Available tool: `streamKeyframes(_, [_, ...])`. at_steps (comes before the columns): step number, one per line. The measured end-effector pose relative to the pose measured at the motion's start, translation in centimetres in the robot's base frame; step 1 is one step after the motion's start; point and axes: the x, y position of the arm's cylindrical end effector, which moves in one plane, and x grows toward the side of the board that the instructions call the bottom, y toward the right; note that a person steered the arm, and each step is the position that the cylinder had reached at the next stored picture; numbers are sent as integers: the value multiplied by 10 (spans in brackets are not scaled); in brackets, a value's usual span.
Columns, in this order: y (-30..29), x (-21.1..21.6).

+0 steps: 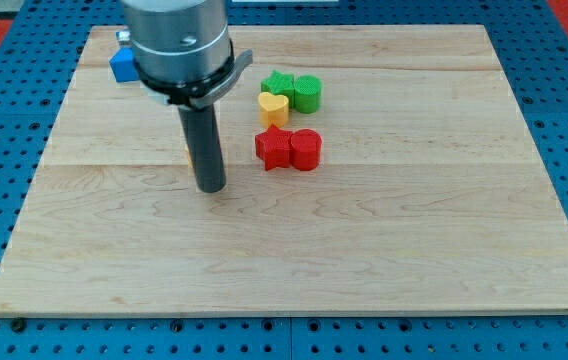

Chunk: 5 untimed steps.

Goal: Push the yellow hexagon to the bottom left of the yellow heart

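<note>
Yellow hexagon (190, 152) mostly hidden behind rod (205, 135) above my tip (210, 188); facing unreadable.

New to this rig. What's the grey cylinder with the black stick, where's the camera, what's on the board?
It is a robot arm seen from one camera facing the board; its mount is not on record. The arm has no fingers and holds nothing: it ends in a dark rod, and my tip slides on the wooden board to push blocks. Right of the tip lie a red star and red cylinder, with a yellow heart, green star and green cylinder above. A blue block sits at the top left. An orange sliver peeks behind the rod; no yellow hexagon shows clearly.
</note>
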Motion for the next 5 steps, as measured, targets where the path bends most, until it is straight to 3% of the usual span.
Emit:
streamKeyframes(1, [-24,-33])
streamKeyframes(2, [11,-48])
streamKeyframes(5, [-5,-68])
